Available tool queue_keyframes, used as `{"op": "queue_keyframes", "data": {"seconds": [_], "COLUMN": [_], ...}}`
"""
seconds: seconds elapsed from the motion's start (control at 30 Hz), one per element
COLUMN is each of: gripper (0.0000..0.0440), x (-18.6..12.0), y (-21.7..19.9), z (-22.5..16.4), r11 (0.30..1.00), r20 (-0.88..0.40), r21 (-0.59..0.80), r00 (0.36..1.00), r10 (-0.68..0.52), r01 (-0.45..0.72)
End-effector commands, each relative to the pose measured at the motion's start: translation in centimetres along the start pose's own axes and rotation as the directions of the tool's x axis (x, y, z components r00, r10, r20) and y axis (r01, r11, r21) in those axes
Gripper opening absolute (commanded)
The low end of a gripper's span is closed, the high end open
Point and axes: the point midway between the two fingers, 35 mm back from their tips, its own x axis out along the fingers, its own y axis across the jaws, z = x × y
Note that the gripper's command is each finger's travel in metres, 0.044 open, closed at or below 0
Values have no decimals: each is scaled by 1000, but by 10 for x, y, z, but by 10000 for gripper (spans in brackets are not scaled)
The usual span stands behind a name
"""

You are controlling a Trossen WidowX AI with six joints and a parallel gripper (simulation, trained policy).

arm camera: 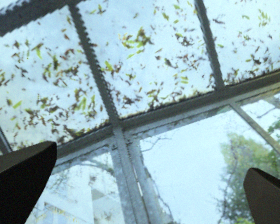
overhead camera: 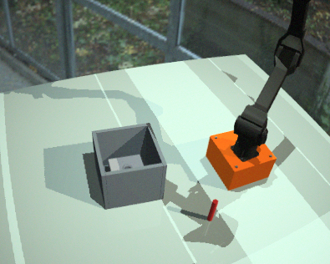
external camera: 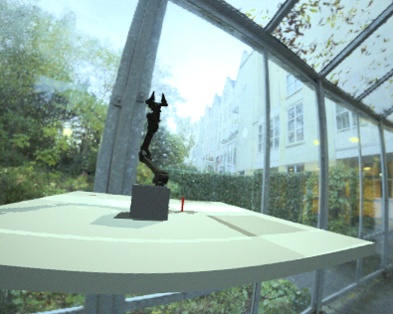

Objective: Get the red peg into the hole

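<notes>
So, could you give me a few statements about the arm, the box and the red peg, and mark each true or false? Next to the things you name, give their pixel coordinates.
1. The red peg (overhead camera: 213,210) (external camera: 182,204) stands outside the box (overhead camera: 134,185) (external camera: 149,203). True.
2. The gripper (external camera: 157,95) is clamped on the peg. False: it is open, with nothing between its fingers.
3. The box has a lid on. False: its top is open.
4. The arm rises from an orange base (overhead camera: 252,173). True.
5. The gripper is down inside the box. False: it is raised high above the table (overhead camera: 52,234) (external camera: 186,255).
</notes>
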Motion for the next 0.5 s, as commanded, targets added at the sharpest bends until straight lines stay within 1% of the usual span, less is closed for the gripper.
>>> {"op": "queue_keyframes", "data": {"seconds": [0.0, 0.23, 0.47], "gripper": [440, 440, 440], "x": [1, -2, -8], "y": [1, -1, -12], "z": [-19, -62, -104], "r11": [1000, 999, 995], "r20": [-51, -171, -289], "r21": [-4, -26, -58], "r00": [999, 984, 952], "r10": [-4, -41, -100], "r01": [4, 37, 87]}}
